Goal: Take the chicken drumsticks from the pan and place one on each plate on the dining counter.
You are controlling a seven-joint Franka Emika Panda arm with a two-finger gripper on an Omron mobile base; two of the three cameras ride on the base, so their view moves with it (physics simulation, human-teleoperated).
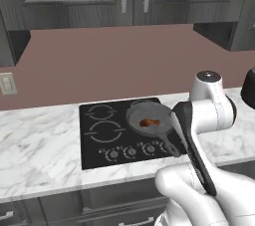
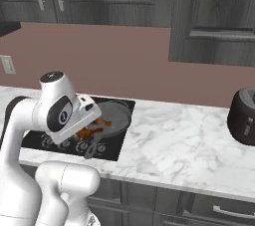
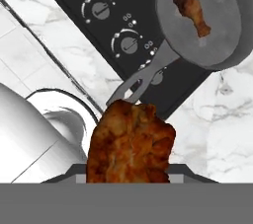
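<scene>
Inside pan (image 3: 217, 45): one drumstick (image 3: 192, 13) (another gripped (image 3: 129, 144)).

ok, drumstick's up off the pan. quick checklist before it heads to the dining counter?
1. Held drumstick sits in the tool: ok, raised above the pan.
2. Grip centred on the meat: cannot tell, the fingers are hidden behind it.
3. Second drumstick lies in the pan: ok, waiting for the next trip.
4. Pan on the cooktop, handle toward the counter edge: ok, clear of the arm.
5. Plates and dining counter in sight: not ok, the base must turn first.
</scene>
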